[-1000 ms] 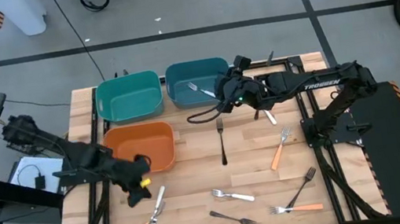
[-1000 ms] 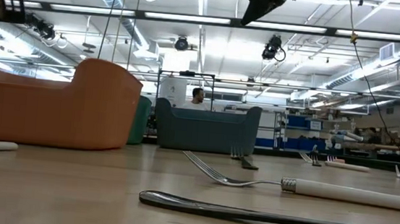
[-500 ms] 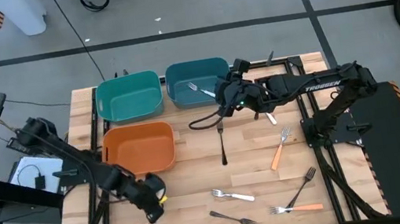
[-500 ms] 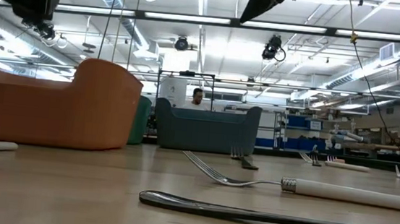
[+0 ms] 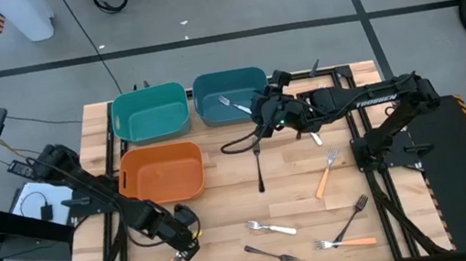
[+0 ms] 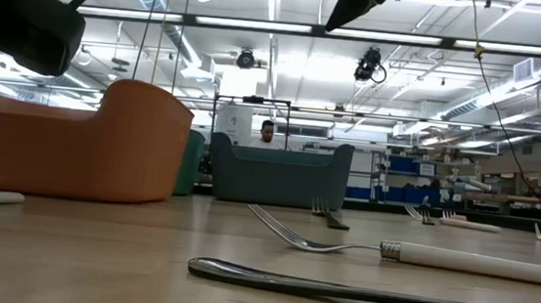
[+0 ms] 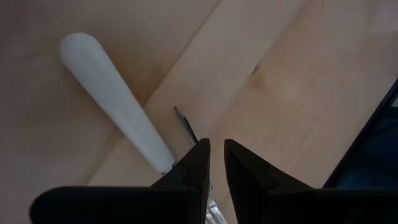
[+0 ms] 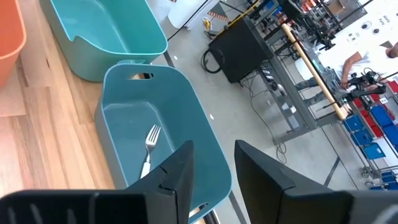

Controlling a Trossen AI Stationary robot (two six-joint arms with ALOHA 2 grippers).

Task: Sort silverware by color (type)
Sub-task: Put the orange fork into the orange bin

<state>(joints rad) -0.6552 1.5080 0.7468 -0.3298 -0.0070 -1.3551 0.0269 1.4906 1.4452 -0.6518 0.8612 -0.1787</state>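
White-handled fork [image 7: 118,102] under left gripper [image 7: 216,163] (nearly closed)

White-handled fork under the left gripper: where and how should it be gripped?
The white-handled fork lies flat on the table, so come straight down and pinch across its slim handle near the neck, where the left gripper hangs with its fingers nearly together.

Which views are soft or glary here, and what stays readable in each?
Left wrist view: the white fork handle is blurred and so are the left pincer tips, nearly closed. Low view: ceiling lights glare; the near dark fork is soft, the white-handled fork is clearer. Right wrist view: sharp on the fork in the blue bin. High view: evenly lit.
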